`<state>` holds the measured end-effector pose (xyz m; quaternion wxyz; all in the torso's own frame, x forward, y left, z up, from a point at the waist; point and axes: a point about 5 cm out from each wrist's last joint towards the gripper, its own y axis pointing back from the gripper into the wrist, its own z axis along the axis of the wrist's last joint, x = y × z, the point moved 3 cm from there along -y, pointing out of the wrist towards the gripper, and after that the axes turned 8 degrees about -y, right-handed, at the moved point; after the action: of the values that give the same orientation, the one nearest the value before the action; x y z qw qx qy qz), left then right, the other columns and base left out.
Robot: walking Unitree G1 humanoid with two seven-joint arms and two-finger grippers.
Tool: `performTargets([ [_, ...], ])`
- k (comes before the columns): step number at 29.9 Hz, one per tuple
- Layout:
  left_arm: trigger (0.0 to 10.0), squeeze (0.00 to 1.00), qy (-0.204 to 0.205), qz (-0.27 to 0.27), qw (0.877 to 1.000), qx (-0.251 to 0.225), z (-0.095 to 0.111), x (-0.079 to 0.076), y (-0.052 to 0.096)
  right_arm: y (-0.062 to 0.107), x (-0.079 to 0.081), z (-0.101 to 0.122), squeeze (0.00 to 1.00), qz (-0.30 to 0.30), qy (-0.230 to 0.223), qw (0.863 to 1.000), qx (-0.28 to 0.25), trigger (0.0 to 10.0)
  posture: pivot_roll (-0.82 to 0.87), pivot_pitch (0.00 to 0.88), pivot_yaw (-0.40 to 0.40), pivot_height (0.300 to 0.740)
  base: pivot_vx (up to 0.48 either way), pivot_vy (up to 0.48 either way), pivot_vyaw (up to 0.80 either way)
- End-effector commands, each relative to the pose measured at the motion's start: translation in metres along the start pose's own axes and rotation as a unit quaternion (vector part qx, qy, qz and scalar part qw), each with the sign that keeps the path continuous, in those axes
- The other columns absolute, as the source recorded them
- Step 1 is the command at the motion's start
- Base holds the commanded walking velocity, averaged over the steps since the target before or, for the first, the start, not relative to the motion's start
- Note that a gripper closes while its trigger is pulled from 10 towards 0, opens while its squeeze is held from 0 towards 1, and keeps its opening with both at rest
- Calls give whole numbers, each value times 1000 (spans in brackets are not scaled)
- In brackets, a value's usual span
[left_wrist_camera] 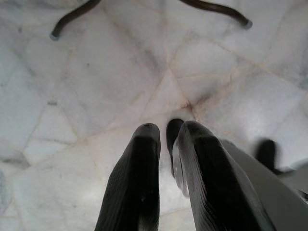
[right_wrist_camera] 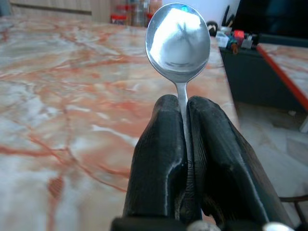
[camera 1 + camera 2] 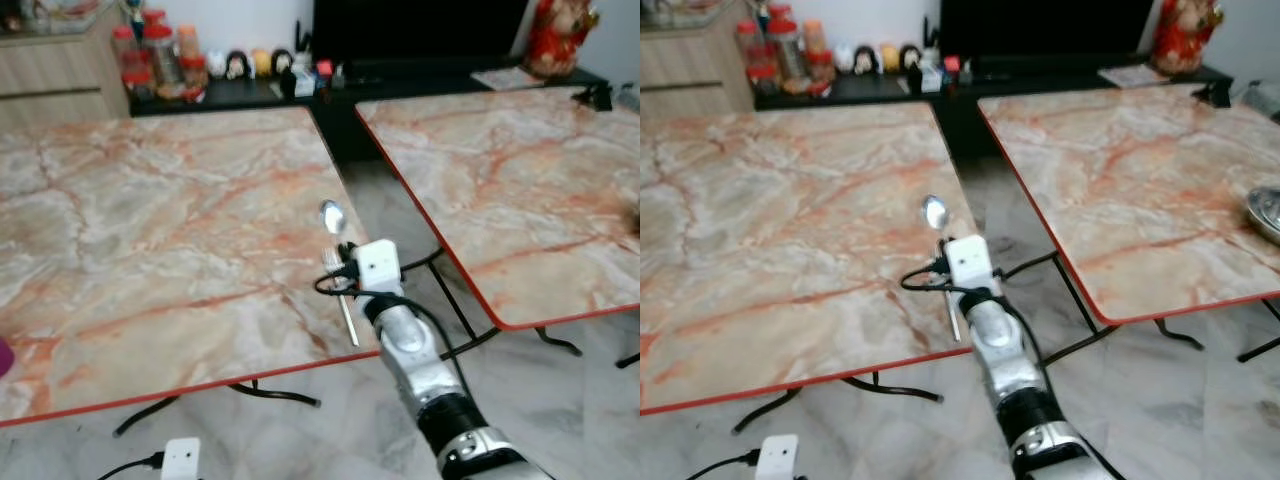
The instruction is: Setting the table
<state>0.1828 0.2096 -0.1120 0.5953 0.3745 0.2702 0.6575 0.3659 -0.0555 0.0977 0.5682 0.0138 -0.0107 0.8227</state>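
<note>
My right gripper (image 2: pixel 182 103) is shut on the handle of a metal spoon (image 2: pixel 178 37), whose bowl points up and forward. In the left eye view the spoon (image 3: pixel 332 215) hovers over the right edge of the near marble table (image 3: pixel 150 220), and the handle of a fork lying on the table sticks out below the white wrist camera box (image 3: pixel 377 265). The table top around it is otherwise bare. My left gripper (image 1: pixel 168 144) hangs low over the pale tiled floor, its two black fingers (image 1: pixel 139 178) close together with nothing between them.
A second marble table (image 3: pixel 520 190) stands to the right across a narrow floor gap, with a metal bowl (image 3: pixel 1265 210) at its right edge. Behind are a black cabinet with jars and figurines (image 3: pixel 230 70) and a red figure (image 3: pixel 560 35). A purple object (image 3: pixel 3 357) peeks in at the left edge.
</note>
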Motion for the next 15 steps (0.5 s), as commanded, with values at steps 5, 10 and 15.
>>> performTargets([
  [5, 10000, 0, 2, -3, 1000, 2, -2, -5, 0, 1, -14, 6, 0, -18, 5, 1000, -12, 10000, -22, 0, 12, 740, 0, -465, 0],
  [10, 10000, 0, 3, -4, 1000, -2, 1, -6, 0, 2, -18, 9, 0, -24, 4, 999, -22, 10000, -25, 0, 13, 740, 0, -465, 0],
  [15, 10000, 0, 2, -4, 1000, -2, 1, -7, 0, 2, -19, 10, 0, -23, 8, 999, -24, 10000, -28, 0, 14, 740, 0, -465, 0],
])
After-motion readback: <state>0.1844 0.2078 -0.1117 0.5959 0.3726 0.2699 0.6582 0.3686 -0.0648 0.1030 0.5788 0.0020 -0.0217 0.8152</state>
